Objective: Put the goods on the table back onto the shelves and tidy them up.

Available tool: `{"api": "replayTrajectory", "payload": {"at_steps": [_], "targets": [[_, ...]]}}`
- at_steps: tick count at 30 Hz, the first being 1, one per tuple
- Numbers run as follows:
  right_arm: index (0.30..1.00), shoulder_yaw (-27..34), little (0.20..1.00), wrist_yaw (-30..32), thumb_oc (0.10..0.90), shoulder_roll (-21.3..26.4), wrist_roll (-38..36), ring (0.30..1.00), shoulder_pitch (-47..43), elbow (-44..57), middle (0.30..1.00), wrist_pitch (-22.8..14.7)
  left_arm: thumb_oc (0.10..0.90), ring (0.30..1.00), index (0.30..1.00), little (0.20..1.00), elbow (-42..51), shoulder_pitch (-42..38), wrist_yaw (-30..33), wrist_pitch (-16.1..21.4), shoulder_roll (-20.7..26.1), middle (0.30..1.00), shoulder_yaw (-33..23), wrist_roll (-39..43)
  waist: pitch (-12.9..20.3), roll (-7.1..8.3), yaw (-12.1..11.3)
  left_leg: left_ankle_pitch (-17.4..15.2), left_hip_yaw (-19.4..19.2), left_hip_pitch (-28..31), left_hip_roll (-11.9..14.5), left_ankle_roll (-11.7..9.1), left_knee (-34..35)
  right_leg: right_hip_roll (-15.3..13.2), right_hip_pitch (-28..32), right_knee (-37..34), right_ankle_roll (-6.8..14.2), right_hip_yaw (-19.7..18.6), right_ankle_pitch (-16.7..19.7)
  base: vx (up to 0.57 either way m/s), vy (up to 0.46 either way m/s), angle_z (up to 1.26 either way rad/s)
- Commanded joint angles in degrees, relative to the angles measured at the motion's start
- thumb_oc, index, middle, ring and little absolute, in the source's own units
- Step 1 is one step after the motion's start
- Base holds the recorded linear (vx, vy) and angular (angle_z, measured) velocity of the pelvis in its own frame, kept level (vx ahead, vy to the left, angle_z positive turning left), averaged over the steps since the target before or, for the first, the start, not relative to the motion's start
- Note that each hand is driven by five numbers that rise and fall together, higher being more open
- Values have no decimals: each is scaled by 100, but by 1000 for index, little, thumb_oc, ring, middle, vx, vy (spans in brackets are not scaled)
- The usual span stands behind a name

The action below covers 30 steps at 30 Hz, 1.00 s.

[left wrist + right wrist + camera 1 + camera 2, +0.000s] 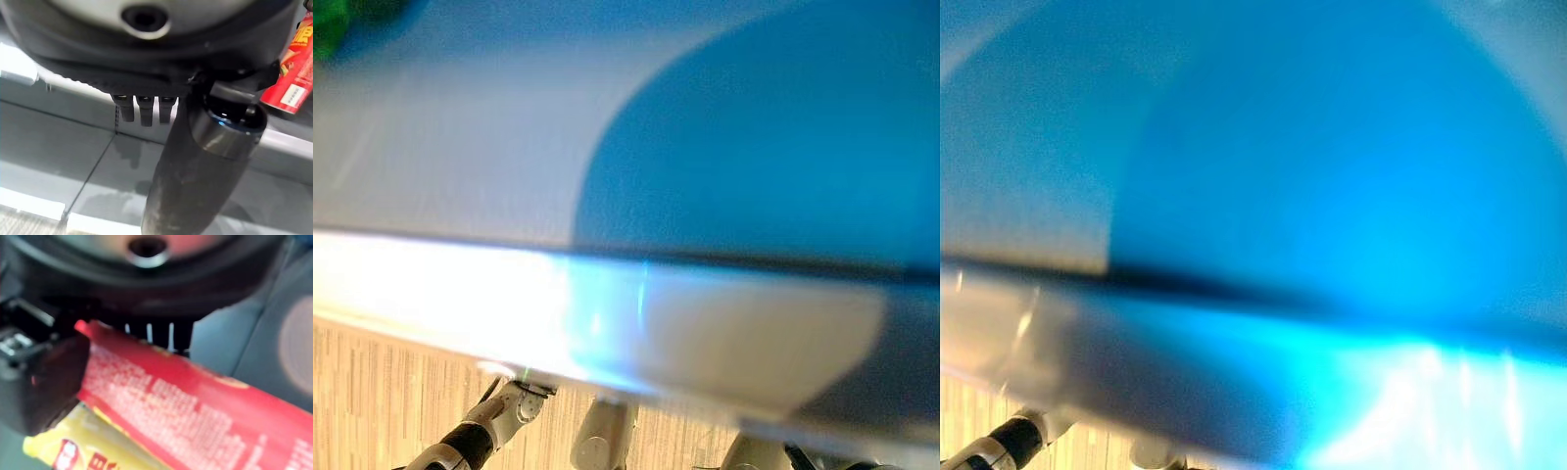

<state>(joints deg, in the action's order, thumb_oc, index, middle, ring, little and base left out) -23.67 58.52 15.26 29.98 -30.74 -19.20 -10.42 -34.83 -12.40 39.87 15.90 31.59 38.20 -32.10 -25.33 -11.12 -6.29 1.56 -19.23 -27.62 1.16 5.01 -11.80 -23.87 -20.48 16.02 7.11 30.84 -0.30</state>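
Red snack tube (195,406) lies gripped in right hand (44,377), thumb curled onto it, yellow packet (83,450) just beneath. Left hand (142,105) hangs relaxed, fingers straight, over grey shelf (58,147); red can (293,68) stands nearby.

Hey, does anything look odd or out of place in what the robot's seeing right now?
Yes. A big blue and white surface sits right against the head camera, blocking the scene. Otherwise, the right hand is curled round a red packet, with a yellow packet beside it, and a red can stands past the left hand.
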Motion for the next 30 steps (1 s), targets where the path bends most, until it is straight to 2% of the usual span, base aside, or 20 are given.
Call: {"api": "replayTrajectory", "payload": {"at_steps": [1,8,15,25,29,30], "targets": [[300,7,300,353,400,-92,562,300,-151,1081,300,-223,800,900,900,900,309,295,465,97,71,900,-165,-111,296,-118,-76,-500,32,32,289,-507,-151,-157,-38,595,141,-62,-215,-57,31,2],[300,-6,300,431,400,-86,642,300,-122,1220,300,-244,800,900,900,900,291,176,647,-4,60,900,-98,-324,300,-105,-29,-473,-51,2,329,-504,-110,-118,-124,492,136,-82,-153,-51,13,-3],[300,-133,300,554,400,-226,575,300,-128,918,300,-272,800,900,900,900,111,-91,1012,-136,-66,900,185,-665,349,-108,-8,-494,-28,-119,347,-485,-155,-128,-256,586,119,-18,-214,-13,-8,-2],[300,-108,300,921,400,132,1129,300,-435,706,300,-76,800,900,900,900,-212,-390,1592,-354,-383,900,523,-926,450,-187,-29,-499,-60,-317,327,-459,-193,-194,-528,759,118,-65,-284,9,-7,1],[300,-35,300,991,400,238,1214,300,-450,651,300,-17,800,900,900,900,-244,-311,1711,-281,-392,900,533,-913,489,-243,-62,-497,-62,-336,289,-431,-147,-228,-596,807,130,-77,-283,24,3,-1],[425,-32,425,1025,483,281,1221,425,-452,607,425,-16,800,900,900,900,-250,-293,1729,-295,-385,900,530,-903,494,-261,-64,-514,-73,-342,273,-416,-154,-253,-627,843,132,-86,-283,0,0,0]]}}
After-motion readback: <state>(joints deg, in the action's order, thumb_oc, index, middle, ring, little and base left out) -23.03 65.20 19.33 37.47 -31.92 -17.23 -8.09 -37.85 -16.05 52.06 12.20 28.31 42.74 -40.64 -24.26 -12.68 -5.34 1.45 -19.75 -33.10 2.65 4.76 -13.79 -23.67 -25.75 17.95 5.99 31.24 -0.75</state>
